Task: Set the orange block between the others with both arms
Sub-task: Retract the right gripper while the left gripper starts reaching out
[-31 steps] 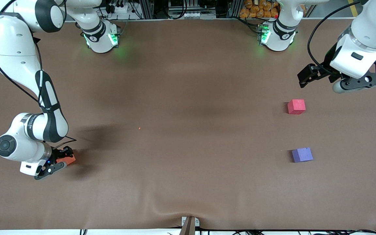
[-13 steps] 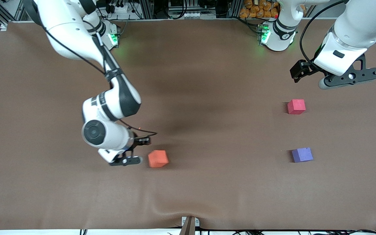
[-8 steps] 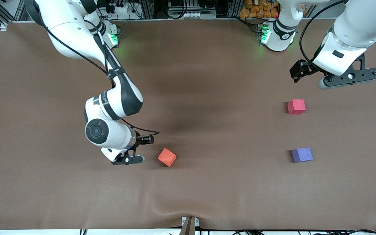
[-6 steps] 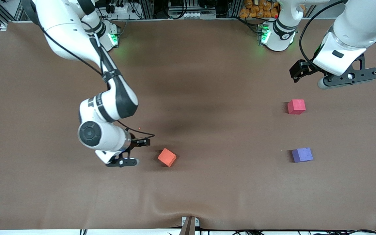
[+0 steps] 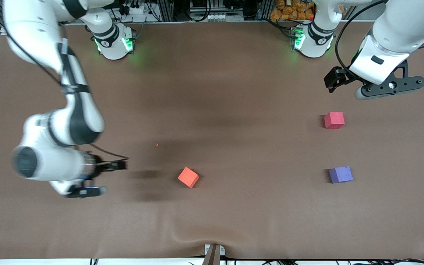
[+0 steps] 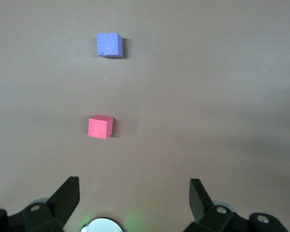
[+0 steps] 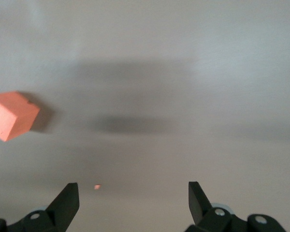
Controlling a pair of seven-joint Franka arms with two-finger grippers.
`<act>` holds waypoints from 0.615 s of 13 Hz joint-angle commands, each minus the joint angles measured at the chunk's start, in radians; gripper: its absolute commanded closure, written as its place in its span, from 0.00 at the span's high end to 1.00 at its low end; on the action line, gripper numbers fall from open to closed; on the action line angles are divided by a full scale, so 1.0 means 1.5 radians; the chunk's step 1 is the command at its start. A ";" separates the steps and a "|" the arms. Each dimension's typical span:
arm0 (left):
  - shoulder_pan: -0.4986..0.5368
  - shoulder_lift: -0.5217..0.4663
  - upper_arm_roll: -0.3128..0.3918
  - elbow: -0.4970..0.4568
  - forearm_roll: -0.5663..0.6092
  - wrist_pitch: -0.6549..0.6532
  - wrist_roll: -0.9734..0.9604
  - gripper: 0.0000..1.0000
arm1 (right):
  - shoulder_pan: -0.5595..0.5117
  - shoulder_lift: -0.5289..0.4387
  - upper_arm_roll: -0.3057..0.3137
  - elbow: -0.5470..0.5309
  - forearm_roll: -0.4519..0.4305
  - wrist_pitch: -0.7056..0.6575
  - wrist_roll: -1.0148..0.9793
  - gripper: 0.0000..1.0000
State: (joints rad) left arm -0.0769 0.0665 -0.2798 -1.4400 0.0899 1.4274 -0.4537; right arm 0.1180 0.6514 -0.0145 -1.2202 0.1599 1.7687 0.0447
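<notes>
Lying loose on the brown tabletop, the orange block is sitting turned corner-on, well apart from both sets of jaws. The right gripper is hanging over bare tabletop toward the right arm's end, its jaws spread wide and gripping nothing; in the right wrist view the orange block is showing off to one side of the jaws, outside the gap between them, with a tiny orange speck on the cloth closer to the jaws. The left gripper is waiting over the left arm's end of the tabletop, jaws likewise released and empty. Ahead of its jaws are lying the red-pink cube and, farther out, the purple-blue cube, apart from each other with bare cloth between them.
</notes>
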 commanded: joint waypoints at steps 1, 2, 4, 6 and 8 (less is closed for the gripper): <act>0.007 -0.001 -0.002 0.007 -0.028 0.009 -0.001 1.00 | -0.031 -0.033 -0.001 -0.012 -0.070 -0.018 -0.003 1.00; 0.007 -0.002 -0.002 0.007 -0.033 0.016 -0.001 1.00 | -0.036 -0.043 -0.009 -0.012 -0.094 -0.038 -0.005 1.00; 0.003 0.002 -0.002 0.005 -0.032 0.020 -0.001 1.00 | -0.054 -0.053 -0.026 -0.012 -0.098 -0.048 -0.003 1.00; -0.001 0.006 -0.002 0.004 -0.032 0.021 0.000 1.00 | -0.063 -0.083 -0.038 -0.012 -0.097 -0.048 -0.006 1.00; -0.003 0.017 -0.003 0.004 -0.032 0.030 0.000 1.00 | -0.072 -0.092 -0.039 -0.013 -0.098 -0.058 -0.006 1.00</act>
State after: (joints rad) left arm -0.0786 0.0762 -0.2818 -1.4405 0.0536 1.4540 -0.4537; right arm 0.0277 0.5562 -0.0850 -1.2185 0.0318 1.7045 0.0355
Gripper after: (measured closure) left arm 0.000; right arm 0.000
